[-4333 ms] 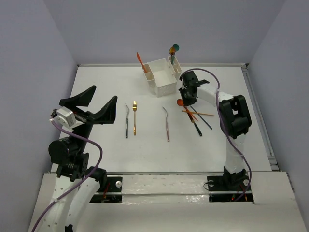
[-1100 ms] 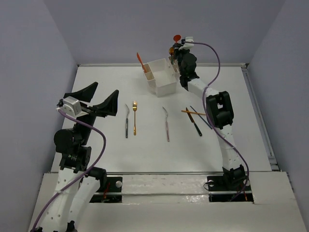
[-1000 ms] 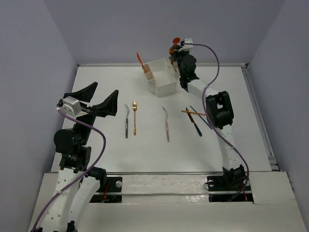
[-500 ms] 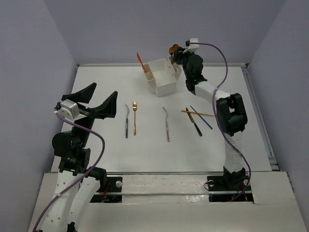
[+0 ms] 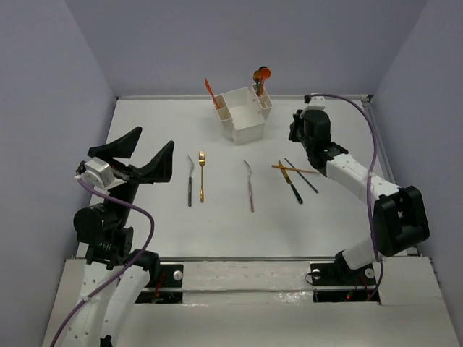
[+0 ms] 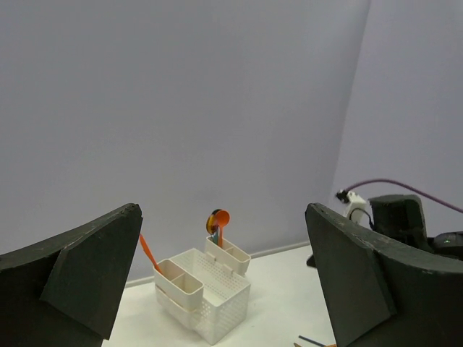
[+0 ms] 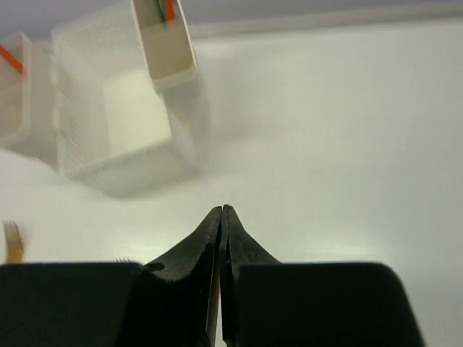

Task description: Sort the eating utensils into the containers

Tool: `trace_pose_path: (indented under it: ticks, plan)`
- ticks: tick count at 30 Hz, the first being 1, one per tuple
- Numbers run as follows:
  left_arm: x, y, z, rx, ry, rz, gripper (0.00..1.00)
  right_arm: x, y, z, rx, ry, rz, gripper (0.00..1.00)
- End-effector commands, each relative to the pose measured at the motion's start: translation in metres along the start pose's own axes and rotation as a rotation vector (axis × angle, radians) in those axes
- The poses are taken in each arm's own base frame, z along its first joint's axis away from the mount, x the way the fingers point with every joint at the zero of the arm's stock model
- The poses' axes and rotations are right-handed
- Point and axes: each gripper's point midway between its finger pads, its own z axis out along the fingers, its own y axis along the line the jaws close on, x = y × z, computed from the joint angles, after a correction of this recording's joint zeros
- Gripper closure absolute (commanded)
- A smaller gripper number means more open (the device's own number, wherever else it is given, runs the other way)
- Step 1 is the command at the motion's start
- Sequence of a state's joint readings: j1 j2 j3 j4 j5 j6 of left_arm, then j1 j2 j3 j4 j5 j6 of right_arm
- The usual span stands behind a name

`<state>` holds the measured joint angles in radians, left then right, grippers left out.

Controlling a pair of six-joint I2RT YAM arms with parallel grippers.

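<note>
Right tool (image 7: 223,214), fingers pressed together, hovers near the far edge of the table (image 5: 145,123), just right of the white box (image 5: 246,132) holding an orange spoon (image 5: 262,73). Left tool (image 5: 141,155) gapes apart; gold fork (image 5: 202,177) lies mid-table.

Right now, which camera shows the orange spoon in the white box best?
Left wrist: the orange spoon stands in side view, bowl up, in the white box's narrow end compartment. Top external shows the spoon small; right wrist shows only its orange handle.
</note>
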<state>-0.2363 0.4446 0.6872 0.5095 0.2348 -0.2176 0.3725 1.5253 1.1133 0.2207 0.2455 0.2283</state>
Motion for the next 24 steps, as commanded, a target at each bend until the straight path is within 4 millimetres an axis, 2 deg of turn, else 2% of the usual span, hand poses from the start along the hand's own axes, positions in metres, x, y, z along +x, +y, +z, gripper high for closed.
trace_pose_path:
  ticks: [1,2,5,6,8,10,11,17,21,24]
  plan:
    - [-0.026,-0.015,0.002,0.055,-0.074,0.007,0.01,0.082,-0.041,-0.048,0.124,0.328,-0.059,0.9]
    - [-0.026,-0.015,0.002,0.056,-0.074,0.007,0.01,0.096,-0.047,-0.059,0.14,0.393,-0.073,0.85]
    - [-0.028,-0.016,0.001,0.059,-0.078,0.006,0.01,0.115,-0.051,-0.072,0.145,0.458,-0.069,0.72]
    - [-0.028,-0.015,0.001,0.056,-0.078,0.006,0.01,0.121,-0.053,-0.075,0.148,0.474,-0.067,0.65]
    - [-0.029,-0.015,0.0,0.054,-0.084,0.007,0.01,0.136,-0.049,-0.078,0.121,0.533,-0.064,0.61]
    - [-0.03,-0.017,0.0,0.059,-0.085,0.003,0.01,0.147,-0.043,-0.081,0.077,0.589,-0.072,0.61]
    - [-0.029,-0.017,0.0,0.059,-0.084,0.003,0.01,0.159,-0.046,-0.084,0.083,0.642,-0.085,0.62]
    - [-0.029,-0.019,0.0,0.069,-0.082,-0.003,0.01,0.173,-0.05,-0.083,0.094,0.691,-0.108,0.6]
    - [-0.029,-0.021,-0.001,0.075,-0.084,-0.008,0.01,0.168,-0.046,-0.07,0.092,0.674,-0.106,0.54]
    - [-0.03,-0.021,-0.001,0.071,-0.087,-0.008,0.01,0.174,-0.045,-0.057,0.101,0.694,-0.111,0.48]
